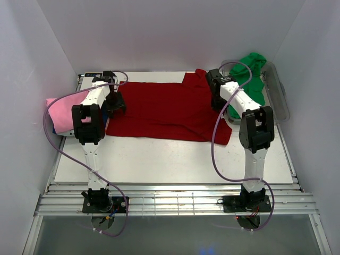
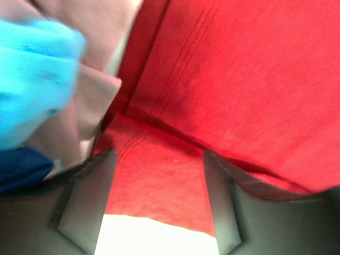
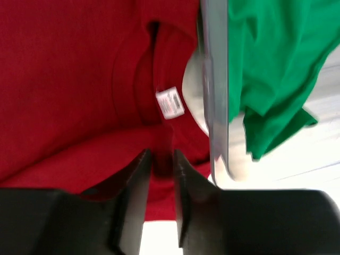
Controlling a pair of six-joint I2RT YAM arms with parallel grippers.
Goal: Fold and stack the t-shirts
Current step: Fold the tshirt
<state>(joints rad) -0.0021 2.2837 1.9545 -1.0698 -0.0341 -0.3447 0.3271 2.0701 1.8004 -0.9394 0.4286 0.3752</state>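
Our right gripper opens above the red t-shirt at its collar end; our left gripper gapes over its hem. The shirt lies with its near side folded in. We judge a fold just laid down: both grippers are opening and moving off.

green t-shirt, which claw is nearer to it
Right. The right claw opens above the red t-shirt at its collar, just beside the clear tub holding the green t-shirt. The left claw is at the red t-shirt's far end, by the pink t-shirt.
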